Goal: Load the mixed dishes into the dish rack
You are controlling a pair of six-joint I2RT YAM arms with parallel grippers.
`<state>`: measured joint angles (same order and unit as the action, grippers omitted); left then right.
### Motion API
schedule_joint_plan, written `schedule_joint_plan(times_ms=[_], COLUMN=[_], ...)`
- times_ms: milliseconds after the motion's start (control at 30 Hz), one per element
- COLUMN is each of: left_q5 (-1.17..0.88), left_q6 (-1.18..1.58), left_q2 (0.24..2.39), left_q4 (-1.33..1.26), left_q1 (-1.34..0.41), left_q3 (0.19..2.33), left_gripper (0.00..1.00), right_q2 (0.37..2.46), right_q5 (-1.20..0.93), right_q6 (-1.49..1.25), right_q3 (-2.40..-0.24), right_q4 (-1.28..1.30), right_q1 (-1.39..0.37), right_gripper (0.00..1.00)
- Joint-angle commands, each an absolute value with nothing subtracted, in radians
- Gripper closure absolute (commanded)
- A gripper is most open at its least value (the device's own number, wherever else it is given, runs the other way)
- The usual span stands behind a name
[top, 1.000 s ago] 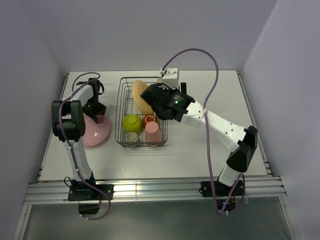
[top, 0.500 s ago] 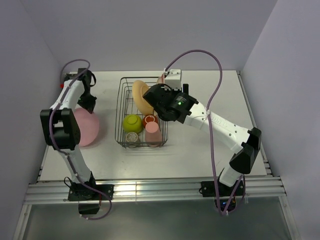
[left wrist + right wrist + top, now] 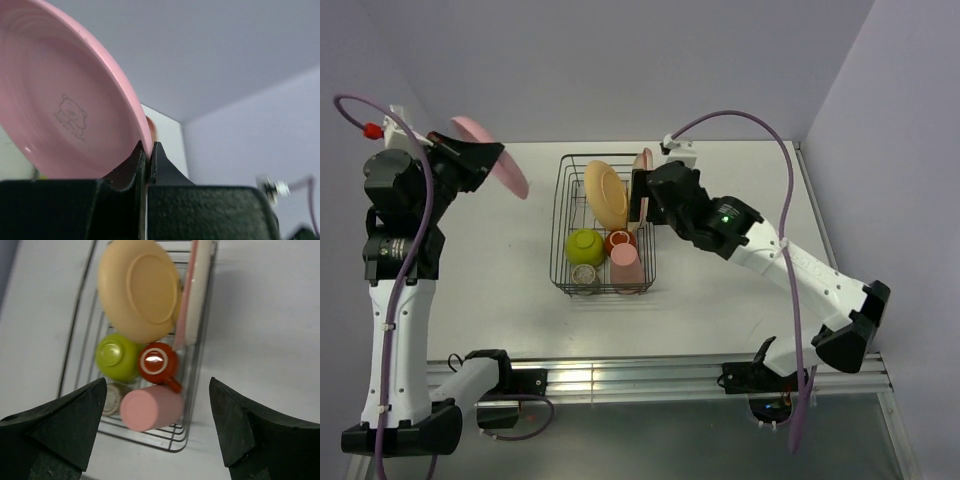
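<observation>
The pink plate [image 3: 60, 100] is hanging high in the air at the left, well apart from the dish rack [image 3: 563, 215], with the left gripper [image 3: 146, 150] clamping only its rim. That thin edge grip is probably risking a slip while swinging across. The plate is looking glossy, with a small bear drawing. The right gripper [image 3: 157, 385] is hovering above the dish rack, jaws apart.

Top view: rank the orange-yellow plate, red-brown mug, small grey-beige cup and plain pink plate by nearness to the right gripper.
From the right gripper:
1. orange-yellow plate, just left of it, in the dish rack's far half.
2. red-brown mug, nearer the rack's front.
3. small grey-beige cup, rack's front-left corner.
4. pink plate, far left, up in the air.
</observation>
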<state>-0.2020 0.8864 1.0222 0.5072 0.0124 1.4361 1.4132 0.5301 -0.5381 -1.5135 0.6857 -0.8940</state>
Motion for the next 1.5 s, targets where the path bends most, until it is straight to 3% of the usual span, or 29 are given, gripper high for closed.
schedule_joint_plan(times_ms=[0,67,200,400,667,800,900,967,1000,1100,1167,1333,1367,1400,1433,1467], left_q5=[-0.616,-0.672,-0.652,-0.644,-0.615,-0.696,-0.713,-0.703,-0.698,-0.696,-0.667,-0.64,-0.624,-0.605,-0.576,-0.499], left_q6=[0.951,1.011,1.022,1.081,1.138,1.189,1.223,1.253,1.264,1.29,1.266,1.223,1.188,1.163,1.135,1.085], left_q2=[1.057,1.051,1.055,1.074,1.095,1.104,1.101,1.091,1.088,1.086,1.106,1.147,1.155,1.164,1.178,1.184], left_q4=[0.237,0.17,0.234,0.321,0.38,0.348,0.356,0.383,0.379,0.379,0.434,0.423,0.429,0.472,0.497,0.527], left_q1=[0.009,0.009,-0.023,-0.057,-0.118,-0.123,-0.123,-0.123,-0.124,-0.124,-0.124,-0.124,-0.123,-0.123,-0.123,-0.123], left_q3=[1.289,1.24,1.23,1.239,1.241,1.22,1.218,1.218,1.215,1.219,1.255,1.284,1.29,1.305,1.339,1.356], left_gripper=[1.0,1.0,1.0,1.0,1.0,1.0,1.0,1.0,1.0,1.0,1.0,1.0,0.98,0.86,0.51,0.32], right_q2=[1.321,1.296,1.302,1.474,1.635,1.704,1.733,1.738,1.74,1.758,1.776,1.819,1.836,1.845,1.853,1.87], right_q5=[0.185,0.15,0.051,0.198,0.299,0.343,0.467,0.575,0.601,0.708,0.759,0.77,0.775,0.785,0.796,0.802], right_q6=[-0.512,-0.499,-0.416,-0.298,-0.227,-0.215,-0.186,-0.181,-0.176,-0.181,-0.183,-0.204,-0.215,-0.224,-0.232,-0.239], right_q3=[-1.479,-1.468,-1.482,-1.69,-1.789,-1.85,-1.835,-1.818,-1.8,-1.807,-1.824,-1.914,-1.939,-1.951,-1.965,-1.974], right_q4=[0.5,0.483,0.448,0.554,0.522,0.541,0.513,0.493,0.465,0.463,0.475,0.535,0.555,0.564,0.575,0.583], right_q1=[-0.838,-0.835,-0.845,-0.972,-1.083,-1.098,-1.13,-1.149,-1.155,-1.172,-1.186,-1.189,-1.189,-1.189,-1.189,-1.189], right_gripper=[0.08,0.0,0.0,0.0,0.0,0.03,0.19,0.38,0.6,0.95,1.0,1.0,1.0,1.0,1.0,1.0])
